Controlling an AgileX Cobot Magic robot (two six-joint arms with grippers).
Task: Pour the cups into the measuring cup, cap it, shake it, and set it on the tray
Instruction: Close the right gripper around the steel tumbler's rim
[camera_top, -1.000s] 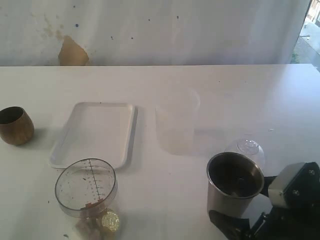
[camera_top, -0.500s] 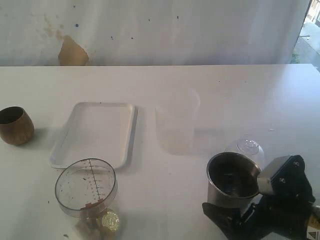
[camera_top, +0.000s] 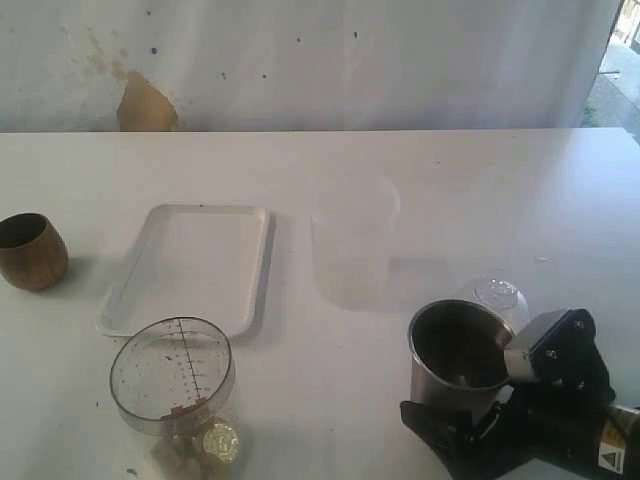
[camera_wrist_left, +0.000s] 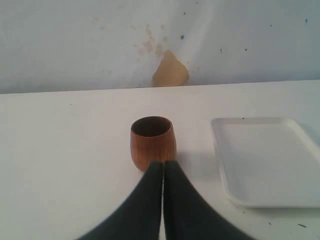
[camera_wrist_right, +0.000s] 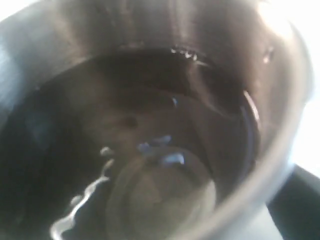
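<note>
Tall shiny steel tumbler (camera_top: 462, 358) sits near the desk's front right corner, upright or close to it, open mouth up. Its inside is dark and reflective, and the right wrist view shows a pale round bottom with glints; contents can't be told. Right gripper (camera_top: 468, 428) has its dark fingers open around the tumbler's lower body.

Left gripper (camera_wrist_left: 162, 167) has its jaws pressed together, holding nothing, tips high above the desk and well short of the squat rounded brown cup (camera_wrist_left: 152, 142), which stands upright by the left edge.

Flat white rectangular tray (camera_top: 190, 265) lies left of the middle. Clear plastic measuring cup with a printed scale (camera_top: 172, 375) is near the front edge, just in front of the tray, with a small gold round thing (camera_top: 220, 441) at its base. Frosted whitish beaker (camera_top: 352, 250) stands mid-desk. Clear dome lid (camera_top: 495, 295) sits just behind the tumbler.

White desk (camera_top: 450, 190) has a few specks. Whitish stained wall behind it carries a tan patch (camera_top: 145, 105).
</note>
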